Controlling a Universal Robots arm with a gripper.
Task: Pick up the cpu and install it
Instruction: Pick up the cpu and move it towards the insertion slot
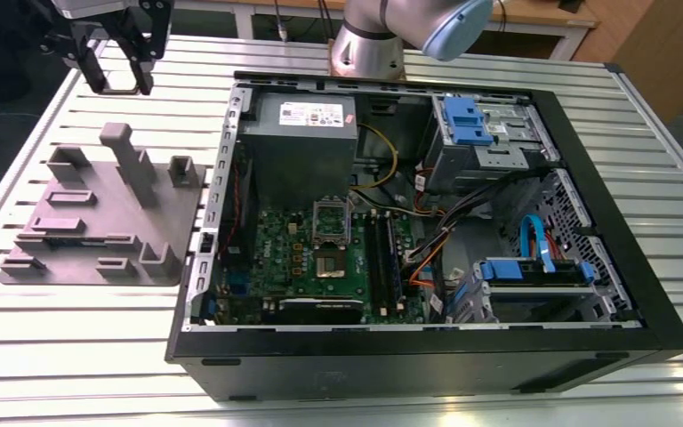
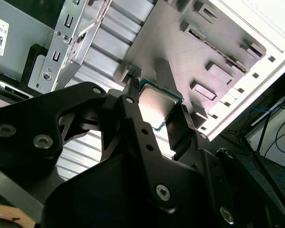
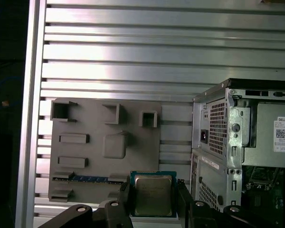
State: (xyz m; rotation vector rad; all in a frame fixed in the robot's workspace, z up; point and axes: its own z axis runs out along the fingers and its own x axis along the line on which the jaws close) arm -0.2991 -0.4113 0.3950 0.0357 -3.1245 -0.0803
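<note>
The cpu (image 3: 153, 194), a small square chip with a silvery top, sits between the black fingers of my gripper (image 3: 153, 197), which is shut on it. In the second wrist view the cpu (image 2: 156, 107) is clamped at two opposite edges, held above the slatted table beside the grey fixture plate (image 2: 199, 52). In the exterior view my gripper (image 1: 116, 78) hangs over the table's far corner on the exterior view's left, beyond the fixture plate (image 1: 104, 213) and outside the open computer case (image 1: 437, 356). The silver socket frame (image 1: 331, 220) lies on the green motherboard (image 1: 306, 267) inside the case.
The grey power supply (image 1: 303, 124) fills the case's far corner, with blue drive bays (image 1: 478, 124) and cable bundles (image 1: 437, 222) on the exterior view's right. The fixture plate carries upright posts (image 1: 128, 160). The arm's base (image 1: 368, 44) stands behind the case.
</note>
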